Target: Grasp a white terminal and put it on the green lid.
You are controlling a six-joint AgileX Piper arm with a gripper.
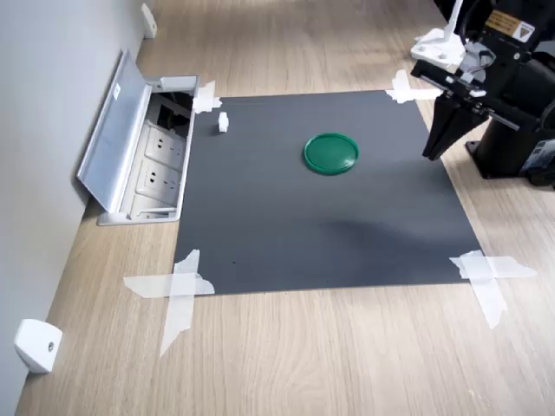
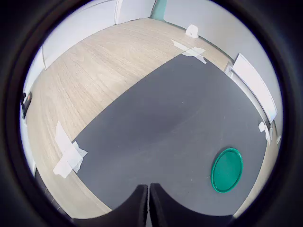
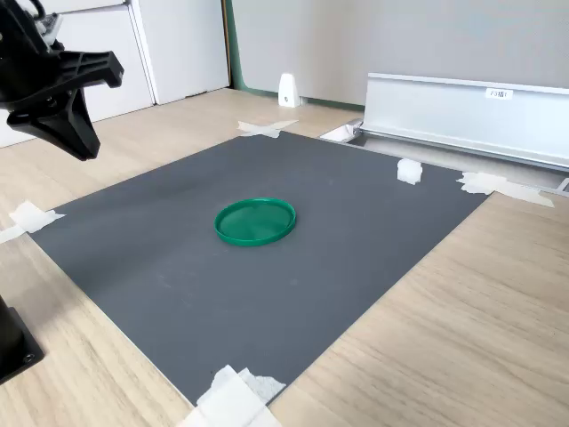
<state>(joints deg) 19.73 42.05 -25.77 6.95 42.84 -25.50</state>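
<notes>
Covering wooden floor [image 1: 347, 364], taped grey mat [image 1: 329, 225] bears green lid [image 1: 331, 152].

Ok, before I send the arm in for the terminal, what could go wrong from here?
1. The white terminal is tiny and sits close to the mat's edge by the open socket box; a nudge might push it off the mat.
2. The gripper hangs at the opposite edge with its fingers together, so it must open before descending.
3. The green lid lies roughly between them; a low pass could shove it.
</notes>
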